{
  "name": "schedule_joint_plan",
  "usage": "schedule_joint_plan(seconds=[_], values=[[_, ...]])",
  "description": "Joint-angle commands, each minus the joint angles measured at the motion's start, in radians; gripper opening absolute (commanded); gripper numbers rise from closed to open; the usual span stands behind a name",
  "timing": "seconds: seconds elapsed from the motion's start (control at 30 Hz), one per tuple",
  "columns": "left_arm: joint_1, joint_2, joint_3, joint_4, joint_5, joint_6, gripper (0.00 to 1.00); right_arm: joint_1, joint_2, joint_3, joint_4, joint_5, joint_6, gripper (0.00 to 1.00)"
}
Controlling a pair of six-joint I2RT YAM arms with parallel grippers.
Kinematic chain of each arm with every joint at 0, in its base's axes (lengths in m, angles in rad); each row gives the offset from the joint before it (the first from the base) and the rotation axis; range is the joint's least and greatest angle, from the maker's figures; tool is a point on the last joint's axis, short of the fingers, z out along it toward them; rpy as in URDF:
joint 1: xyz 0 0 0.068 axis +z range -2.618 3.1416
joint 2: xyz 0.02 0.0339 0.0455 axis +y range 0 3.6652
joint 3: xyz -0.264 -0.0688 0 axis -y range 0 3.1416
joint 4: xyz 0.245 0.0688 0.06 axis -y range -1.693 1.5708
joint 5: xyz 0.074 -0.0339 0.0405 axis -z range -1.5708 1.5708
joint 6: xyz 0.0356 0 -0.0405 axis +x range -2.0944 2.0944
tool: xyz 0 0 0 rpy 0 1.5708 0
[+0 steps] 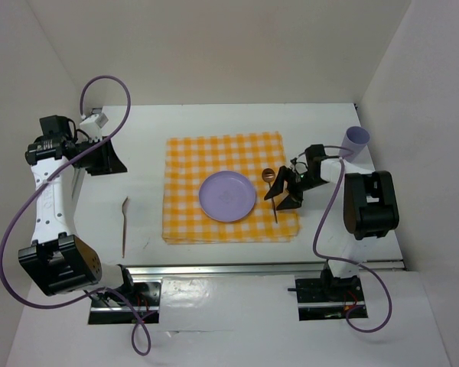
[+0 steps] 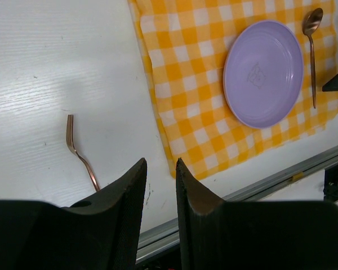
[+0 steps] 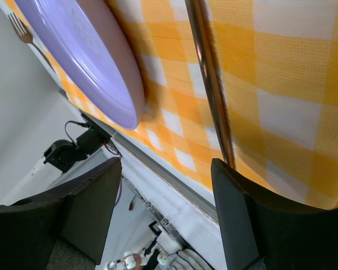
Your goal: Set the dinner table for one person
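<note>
An orange-and-white checked cloth [image 1: 229, 153] lies in the middle of the white dinner table [image 1: 138, 130]. On the cloth sits a lavender plate [image 1: 227, 196], with a copper spoon [image 1: 272, 195] lying just to its right. My right gripper [image 1: 285, 193] hovers low over the spoon, open. In the right wrist view the spoon's handle [image 3: 211, 84] runs down to the right fingertip [image 3: 222, 174], with nothing gripped. A copper fork [image 1: 124, 225] lies on the bare table, left of the cloth. My left gripper [image 1: 111, 160] is raised at the far left, narrowly open and empty.
A lavender cup [image 1: 356, 139] stands at the right edge, behind the right arm. A metal rail [image 1: 268, 267] runs along the table's near edge. White walls close in the back and both sides. In the left wrist view, the fork [image 2: 79, 154] lies left of the cloth [image 2: 197, 67].
</note>
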Motion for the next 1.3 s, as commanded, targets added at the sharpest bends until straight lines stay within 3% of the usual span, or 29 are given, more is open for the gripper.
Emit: schedule_joint_plan(seconds=[0.0,0.27,0.43,0.5,0.53,0.63,0.73,0.83,0.93,1.0,1.27], values=[[0.007,0.002,0.008,-0.012,-0.009,0.028,0.34,0.010,-0.015,-0.007,-0.001,-0.038,-0.008,0.73],[0.007,0.002,0.017,-0.012,-0.009,0.037,0.34,0.010,-0.041,0.037,-0.044,0.109,-0.008,0.71],[0.007,-0.009,-0.023,0.027,-0.135,0.059,0.34,0.029,-0.067,0.057,-0.079,0.267,-0.008,0.37],[-0.007,-0.021,-0.088,0.101,-0.241,0.074,0.34,0.038,-0.089,0.066,-0.092,0.295,0.001,0.37],[-0.007,-0.021,-0.118,0.128,-0.381,0.091,0.34,0.050,-0.089,0.083,-0.104,0.307,0.001,0.37],[-0.030,0.037,-0.192,0.130,-0.498,0.175,0.34,0.099,-0.132,0.128,-0.144,0.384,0.011,0.38],[-0.059,0.115,-0.219,0.050,-0.429,0.287,0.42,0.154,-0.176,0.143,-0.165,0.457,0.020,0.42],[-0.082,0.087,-0.325,0.144,-0.578,0.350,0.49,0.194,-0.227,0.143,-0.174,0.497,0.043,0.50],[-0.093,0.086,-0.339,0.099,-0.552,0.419,0.53,0.206,-0.271,0.102,-0.164,0.497,0.052,0.50],[-0.105,0.114,-0.339,0.065,-0.552,0.419,0.60,0.206,-0.293,0.087,-0.144,0.497,0.052,0.50],[-0.131,0.323,-0.293,0.123,-0.529,0.223,0.60,0.206,-0.272,0.115,-0.118,0.468,0.041,0.50]])
